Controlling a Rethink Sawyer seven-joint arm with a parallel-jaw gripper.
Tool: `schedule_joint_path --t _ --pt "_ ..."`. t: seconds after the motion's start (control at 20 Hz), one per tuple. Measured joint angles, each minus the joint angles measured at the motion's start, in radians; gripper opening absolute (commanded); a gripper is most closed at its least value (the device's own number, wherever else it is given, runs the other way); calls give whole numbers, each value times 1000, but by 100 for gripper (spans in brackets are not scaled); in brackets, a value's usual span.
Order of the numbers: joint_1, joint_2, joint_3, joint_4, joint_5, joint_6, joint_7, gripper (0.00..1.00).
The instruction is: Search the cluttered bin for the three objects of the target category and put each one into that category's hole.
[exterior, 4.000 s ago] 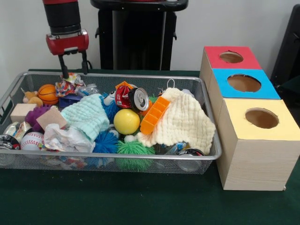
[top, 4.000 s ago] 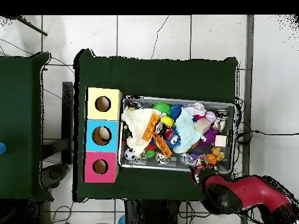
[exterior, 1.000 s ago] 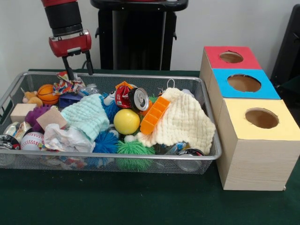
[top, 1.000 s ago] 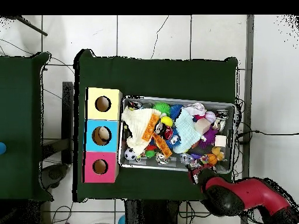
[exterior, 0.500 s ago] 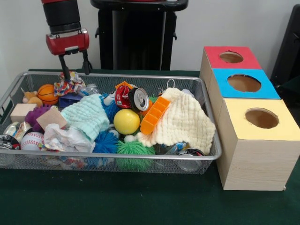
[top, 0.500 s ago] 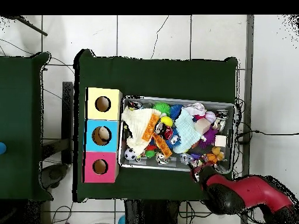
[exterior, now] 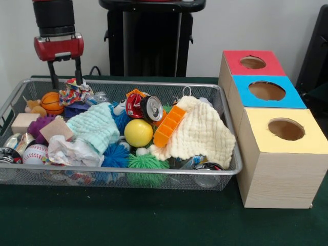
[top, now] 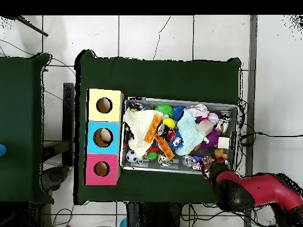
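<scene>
Gripper (exterior: 65, 74) hangs empty over the wire bin's (exterior: 154, 83) far left corner, its two fingers spread apart. Which category is wanted I cannot tell. Nearest below it lie the small basketball (exterior: 52, 102) and a crumpled patterned cloth (exterior: 74, 93); the three coloured boxes (exterior: 266, 91) stand well away at the bin's opposite end.

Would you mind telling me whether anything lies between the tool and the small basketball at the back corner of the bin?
Nothing visible does. The open tool hangs above the bin's rim, and the basketball lies uncovered just below it. The multicoloured crumpled wrapper sits beside the ball, not over it.
</scene>
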Motion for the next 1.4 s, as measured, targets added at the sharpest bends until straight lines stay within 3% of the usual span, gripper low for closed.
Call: schedule_joint_path --t 0.4,0.85,1.4 --pt "4 0 0 -36 0 7 -72 100" --pt "65 0 -41 -43 0 7 -74 100" --pt "72 -1 -82 -32 -29 6 -74 100"
